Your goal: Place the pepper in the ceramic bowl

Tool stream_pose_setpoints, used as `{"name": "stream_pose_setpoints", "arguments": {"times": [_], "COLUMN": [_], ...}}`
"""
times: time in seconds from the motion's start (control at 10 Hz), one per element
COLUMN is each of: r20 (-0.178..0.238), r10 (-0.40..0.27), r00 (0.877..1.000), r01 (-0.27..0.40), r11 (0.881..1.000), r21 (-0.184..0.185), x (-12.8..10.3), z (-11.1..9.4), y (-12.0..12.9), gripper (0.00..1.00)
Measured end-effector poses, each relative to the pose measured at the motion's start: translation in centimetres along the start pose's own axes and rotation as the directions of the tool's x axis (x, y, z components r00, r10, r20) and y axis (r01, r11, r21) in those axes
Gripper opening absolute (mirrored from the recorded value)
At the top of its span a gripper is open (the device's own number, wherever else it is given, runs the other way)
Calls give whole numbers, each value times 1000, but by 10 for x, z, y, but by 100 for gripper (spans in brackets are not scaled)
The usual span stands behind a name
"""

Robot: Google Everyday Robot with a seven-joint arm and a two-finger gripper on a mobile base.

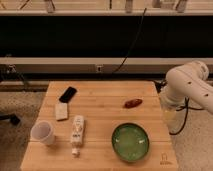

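Wooden table point(100, 117): placing not yet started.
Pepper point(132, 103) lies right of centre, apart from the empty ceramic bowl point(116, 138) at lower right. White arm point(192, 87) sits at the right edge; I cannot tell its gripper's state.

The surface point(105, 117) is matt wood; the ceramic bowl point(130, 142) and pepper point(132, 103) look glossy. The smooth pale pincer point(169, 112) hangs off the right edge.

On the bench point(100, 107), the pepper point(132, 103) lies right of centre, apart from the bowl point(130, 142) nearer the front. The end effector point(169, 114) hangs beside the bench's right edge, under the arm point(190, 86).
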Motion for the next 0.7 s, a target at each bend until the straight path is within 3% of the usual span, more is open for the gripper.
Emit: {"name": "stream_pose_setpoints", "arguments": {"times": [0.2,0.5,0.7], "r20": [4,-6,-3], "r10": [-4,4,5], "r00": [1000,1000,1000], "r01": [4,-4,-5], "r11": [1000,1000,1000], "r21": [14,19,29], "x": [-9,-9,-20], "z": [0,-1,3], "y": [-19,-24,-41], "gripper": [80,80,80]}}
